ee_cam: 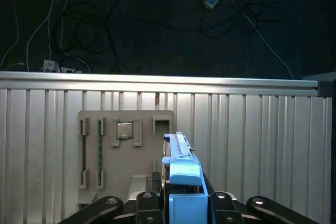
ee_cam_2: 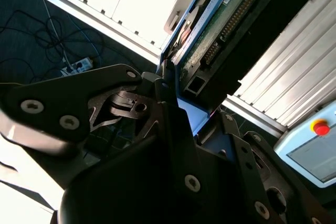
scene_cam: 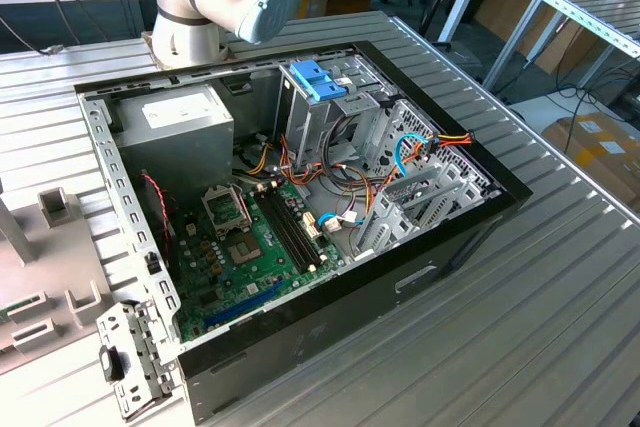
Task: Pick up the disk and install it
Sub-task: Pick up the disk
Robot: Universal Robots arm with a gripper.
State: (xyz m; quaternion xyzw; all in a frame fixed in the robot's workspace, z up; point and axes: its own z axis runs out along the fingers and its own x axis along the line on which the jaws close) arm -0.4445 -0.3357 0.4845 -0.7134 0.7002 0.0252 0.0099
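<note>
Exterior view: the open computer case (scene_cam: pixel 300 197) fills the table's (scene_cam: pixel 560 347) middle. Second wrist view: the gripper (ee_cam_2: pixel 176 95) is clamped on the disk (ee_cam_2: pixel 210 40). First wrist view: the disk is held edge-on above the table, near a beige fixture plate (ee_cam: pixel 126 161)

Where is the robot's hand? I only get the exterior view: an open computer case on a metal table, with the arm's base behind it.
Observer: In the first wrist view the gripper is shut on the disk, seen edge-on with a blue plastic piece on it.
Operator: Is it above the case?
Observer: Not by that view: beyond the disk lie the ribbed table and a beige fixture plate holding a square chip.
Operator: What is on the disk's flat side?
Observer: The second wrist view shows a green circuit board with a row of connector pins.
</note>
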